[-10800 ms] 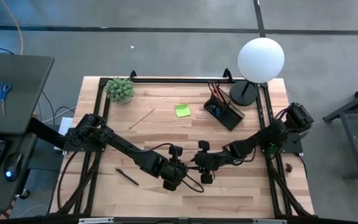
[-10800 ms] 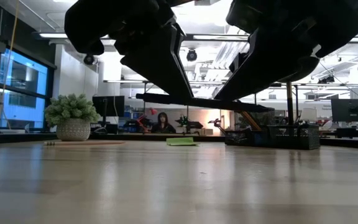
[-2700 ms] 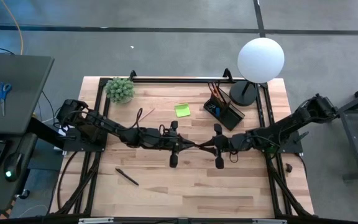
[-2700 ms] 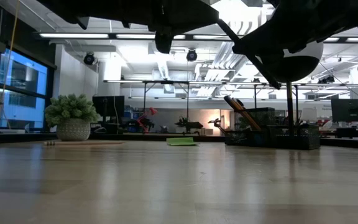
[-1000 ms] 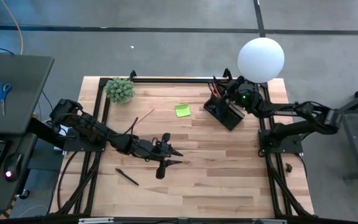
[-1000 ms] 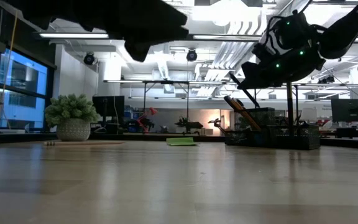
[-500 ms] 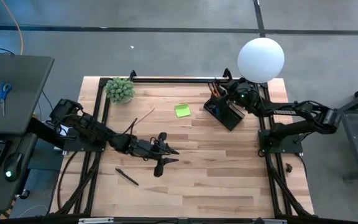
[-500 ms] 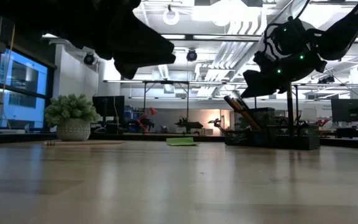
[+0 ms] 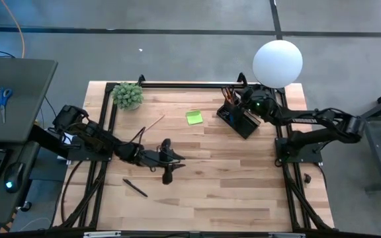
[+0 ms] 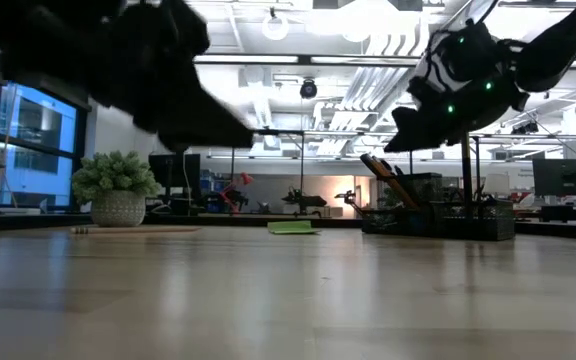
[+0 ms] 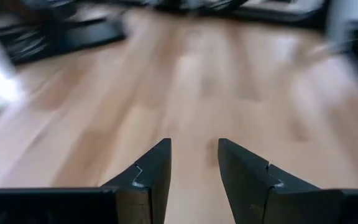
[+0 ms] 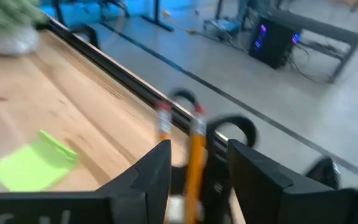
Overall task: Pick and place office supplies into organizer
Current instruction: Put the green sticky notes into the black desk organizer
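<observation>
The black organizer (image 9: 239, 119) stands at the far right of the table beside the lamp's base. Orange pencils (image 12: 195, 154) and black scissors handles (image 12: 231, 129) stick up out of it. My right gripper (image 9: 243, 106) hovers just above it, open, with one pencil showing in the gap between its fingers and touching neither. My left gripper (image 9: 167, 160) hangs open over the bare wood left of the middle, nothing between its fingers (image 11: 156, 163). A black pen (image 9: 135, 188) lies flat near the front left. A wooden pencil (image 9: 151, 124) and a lime-green sticky-note pad (image 9: 194, 117) lie farther back.
A potted plant (image 9: 128, 95) stands at the far left corner and a white globe lamp (image 9: 278, 63) at the far right corner. A black frame rail (image 9: 190, 85) runs along the far edge. Bare wood lies across the middle and front right.
My left gripper has moved toward the table's left edge and opened partway. My right gripper has stayed above the organizer.
</observation>
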